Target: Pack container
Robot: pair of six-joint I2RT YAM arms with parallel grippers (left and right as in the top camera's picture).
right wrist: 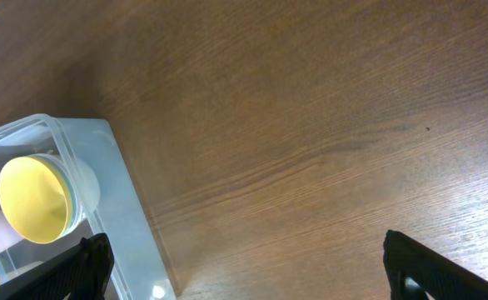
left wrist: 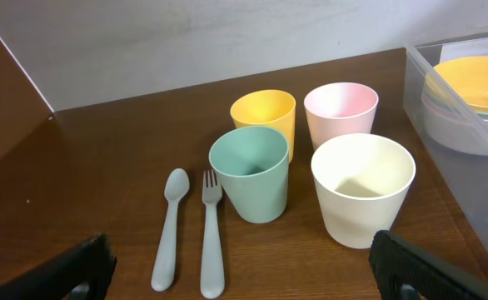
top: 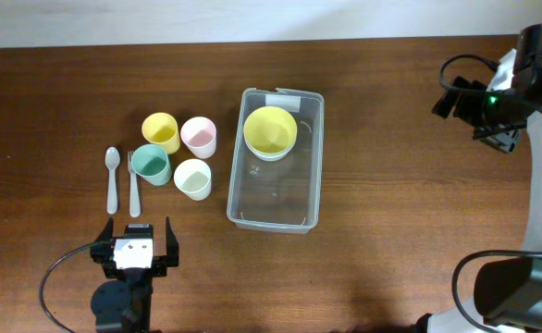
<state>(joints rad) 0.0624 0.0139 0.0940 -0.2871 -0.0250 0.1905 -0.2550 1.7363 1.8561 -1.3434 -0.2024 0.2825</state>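
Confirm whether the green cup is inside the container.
No, the green cup stands on the table, outside the container.

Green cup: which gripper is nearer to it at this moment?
Left. The left gripper is close, just on the near side of the green cup; the right gripper is far off, beyond the container.

Wooden table (top: 391, 111), container (top: 276, 192), four cups (top: 192, 178), spoon (top: 112, 180), fork (top: 133, 187)
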